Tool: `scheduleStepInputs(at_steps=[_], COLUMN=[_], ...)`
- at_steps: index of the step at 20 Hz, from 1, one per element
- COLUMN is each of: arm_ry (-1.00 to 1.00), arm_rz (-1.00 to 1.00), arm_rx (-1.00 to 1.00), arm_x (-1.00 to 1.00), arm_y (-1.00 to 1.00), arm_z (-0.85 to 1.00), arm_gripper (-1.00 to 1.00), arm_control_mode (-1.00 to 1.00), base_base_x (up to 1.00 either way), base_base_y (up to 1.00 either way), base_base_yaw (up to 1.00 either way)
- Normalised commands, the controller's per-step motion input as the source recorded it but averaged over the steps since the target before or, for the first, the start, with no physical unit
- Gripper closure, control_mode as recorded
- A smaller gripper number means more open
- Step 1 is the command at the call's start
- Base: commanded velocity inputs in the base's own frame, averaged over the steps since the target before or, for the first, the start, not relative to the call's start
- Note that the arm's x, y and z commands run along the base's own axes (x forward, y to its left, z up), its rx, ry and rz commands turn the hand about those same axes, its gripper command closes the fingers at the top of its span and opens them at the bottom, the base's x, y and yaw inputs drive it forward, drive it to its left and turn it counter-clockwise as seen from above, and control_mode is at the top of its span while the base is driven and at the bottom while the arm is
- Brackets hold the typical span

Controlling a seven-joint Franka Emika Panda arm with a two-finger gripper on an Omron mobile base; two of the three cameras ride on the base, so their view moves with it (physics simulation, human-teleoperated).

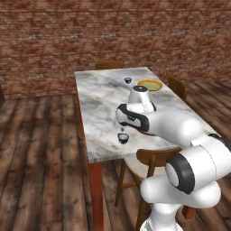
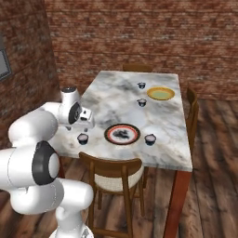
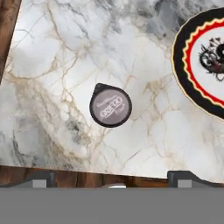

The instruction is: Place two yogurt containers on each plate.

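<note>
- gripper (image 3: 111, 181) hangs above the near left part of the marble table (image 2: 111, 100), looking straight down; finger tips (image 3: 41, 178) set wide apart at the bottom of the hand view, nothing between them, so released and empty
- nearest yogurt container (image 3: 110, 106) sits upright on bare marble right under the hand, lid reads GREGO; same cup in the right base view (image 2: 82, 138), close to the table's near edge
- red-rimmed plate (image 2: 122, 134) lies just beside that cup, toward the table's middle, not touching; its edge shows in the hand view (image 3: 192, 87); nothing on it
- second yogurt container (image 2: 149, 139) on the other side of that plate, on marble, off the plate
- third yogurt container (image 2: 142, 102) and fourth yogurt container (image 2: 141, 85) stand farther back, near the yellow-orange plate (image 2: 161, 93) but off it; that plate bare too
- progress: none of four cups placed, both plates empty, all four placements left
- current step, by my read: lining up over the nearest cup for a first pick; likely goes to the red-rimmed plate since it is closest
- wooden chair (image 2: 114, 174) tucked under the near edge
</note>
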Motion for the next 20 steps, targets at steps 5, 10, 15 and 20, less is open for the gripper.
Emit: scheduleStepInputs(at_steps=[5, 10, 15, 20], arm_ry=[0.0, 0.02, 0.01, 0.0], arm_rz=[0.0, 0.0, 0.0, 0.0], arm_rx=[0.0, 0.0, 0.0, 0.0], arm_x=[0.34, 0.02, 0.0, 0.1], arm_y=[0.0, 0.0, 0.0, 0.02], arm_z=[-0.35, -0.3, -0.32, -0.25], arm_gripper=[-1.0, -1.0, -1.0, -1.0], arm_control_mode=[-1.0, -1.0, -1.0, -1.0], base_base_x=[0.0, 0.0, 0.0, 0.0], base_base_y=[0.0, 0.0, 0.0, 0.0], base_base_yaw=[0.0, 0.0, 0.0, 0.0])
